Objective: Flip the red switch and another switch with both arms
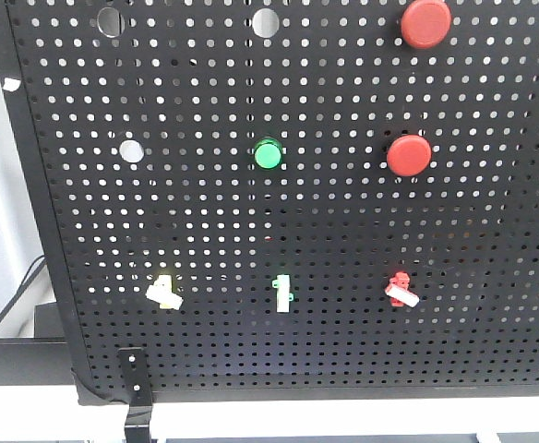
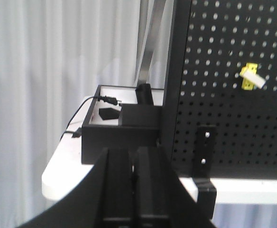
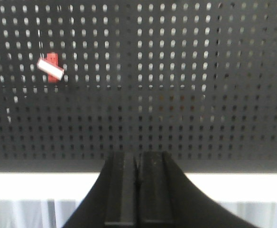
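On the black pegboard (image 1: pixel 343 221) the tiny red switch (image 1: pixel 400 289) sits at the lower right, its white lever tip pointing down-right. The pale-yellow switch (image 1: pixel 163 293) sits at the lower left. Neither arm shows in the front view. In the left wrist view my left gripper (image 2: pixel 133 153) is shut and empty, low and left of the yellow switch (image 2: pixel 251 78), well apart from it. From the right wrist, my right gripper (image 3: pixel 138 157) is shut and empty, below and right of the red switch (image 3: pixel 50 68).
A green-and-white toggle (image 1: pixel 281 293) stands between the two switches. Above are a green round button (image 1: pixel 268 154) and two large red push buttons (image 1: pixel 409 155). A black box (image 2: pixel 122 135) with a cable sits left of the board, beside a black bracket (image 2: pixel 205 152) on the white table (image 2: pixel 62 166).
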You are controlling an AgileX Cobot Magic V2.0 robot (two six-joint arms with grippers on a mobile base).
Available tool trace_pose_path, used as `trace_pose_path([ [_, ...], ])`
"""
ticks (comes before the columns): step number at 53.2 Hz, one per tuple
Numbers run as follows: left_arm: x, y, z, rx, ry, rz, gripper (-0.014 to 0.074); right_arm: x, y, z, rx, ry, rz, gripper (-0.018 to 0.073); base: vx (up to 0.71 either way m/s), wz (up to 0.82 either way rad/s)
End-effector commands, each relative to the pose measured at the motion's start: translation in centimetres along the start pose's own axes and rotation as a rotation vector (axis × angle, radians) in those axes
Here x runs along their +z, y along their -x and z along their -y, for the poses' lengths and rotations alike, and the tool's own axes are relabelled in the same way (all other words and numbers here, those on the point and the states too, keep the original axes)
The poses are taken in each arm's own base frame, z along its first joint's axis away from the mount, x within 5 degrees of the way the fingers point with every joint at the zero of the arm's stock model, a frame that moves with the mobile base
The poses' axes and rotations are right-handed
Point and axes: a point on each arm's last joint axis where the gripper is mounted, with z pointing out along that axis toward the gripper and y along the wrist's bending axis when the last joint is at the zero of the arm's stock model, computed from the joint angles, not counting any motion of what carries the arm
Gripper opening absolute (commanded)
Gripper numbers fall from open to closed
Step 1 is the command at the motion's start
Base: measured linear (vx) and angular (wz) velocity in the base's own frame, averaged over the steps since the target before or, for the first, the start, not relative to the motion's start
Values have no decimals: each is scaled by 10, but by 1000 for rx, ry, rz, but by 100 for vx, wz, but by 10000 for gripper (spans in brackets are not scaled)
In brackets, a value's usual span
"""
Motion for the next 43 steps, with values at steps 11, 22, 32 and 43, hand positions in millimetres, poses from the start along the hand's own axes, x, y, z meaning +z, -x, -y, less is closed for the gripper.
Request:
trace_pose_path([
  [11, -8, 98, 9, -1, -27, 309, 3, 3, 89, 0, -6, -9, 136, -6, 0, 0],
  [22, 26, 145, 14, 21, -23, 259, 3, 38, 116, 0, -13, -7, 64, -6, 0, 0],
  [32, 71, 127, 12, 22, -6, 65, 3, 68, 106, 0, -13, -2, 5, -6, 0, 0],
  [43, 111, 103, 12, 26, -10, -49, 3, 88, 98, 0, -12, 2, -28, -6, 0, 0],
])
